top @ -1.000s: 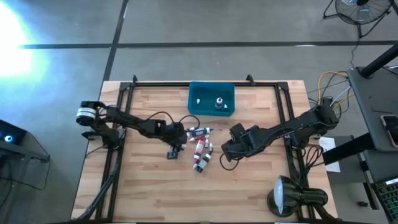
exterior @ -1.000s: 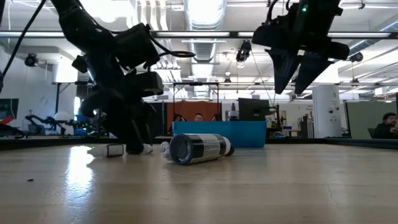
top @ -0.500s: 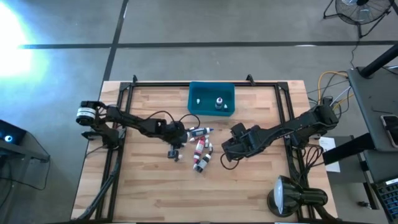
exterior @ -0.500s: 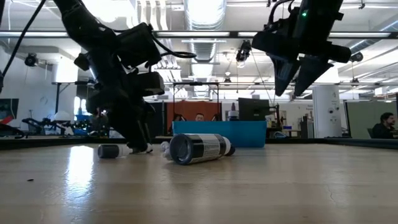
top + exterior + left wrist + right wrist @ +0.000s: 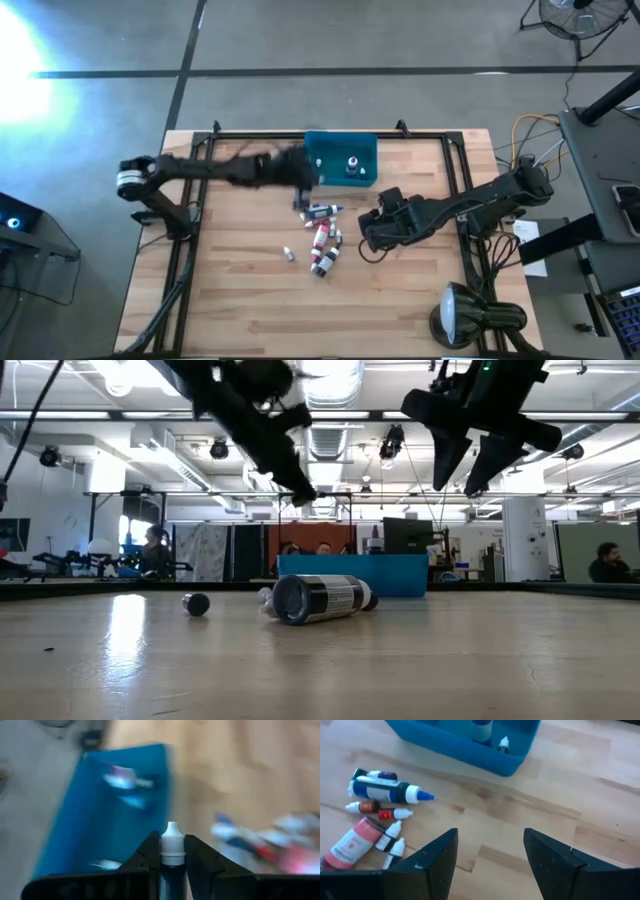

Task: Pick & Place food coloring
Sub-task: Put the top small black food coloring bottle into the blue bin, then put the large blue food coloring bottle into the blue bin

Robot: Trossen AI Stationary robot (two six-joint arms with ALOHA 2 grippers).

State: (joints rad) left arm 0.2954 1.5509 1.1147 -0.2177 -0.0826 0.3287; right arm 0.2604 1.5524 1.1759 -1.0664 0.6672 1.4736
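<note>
My left gripper (image 5: 304,182) is raised beside the near left corner of the teal bin (image 5: 340,158), shut on a small food coloring bottle (image 5: 171,851) with a white pointed cap and dark blue body. More food coloring bottles lie in a pile (image 5: 322,236) on the wood, together with larger tubes. One small bottle (image 5: 288,254) lies alone on its side, left of the pile. My right gripper (image 5: 372,228) hovers open right of the pile, above the table (image 5: 478,455), with nothing between its fingers (image 5: 435,860). My left gripper pinches the bottle's upper body (image 5: 171,865), just under the white cap, between its two fingers. The bottle lies along the fingers and its cap (image 5: 171,832) sticks out past their tips. It is lifted clear of the table.
The bin holds a larger bottle (image 5: 352,164) and a small white-capped one (image 5: 317,161). A big dark-labelled bottle (image 5: 315,598) lies at the front of the pile. A lamp (image 5: 462,318) stands at the near right corner. Bare wood (image 5: 240,300) spreads along the near side.
My left gripper has shut on a small bottle left of the pile, risen and swung fast toward the far edge and the bin, carrying it clear of the table. Another small bottle beside it rolled a little and lies alone. My right gripper has edged toward the far edge.
</note>
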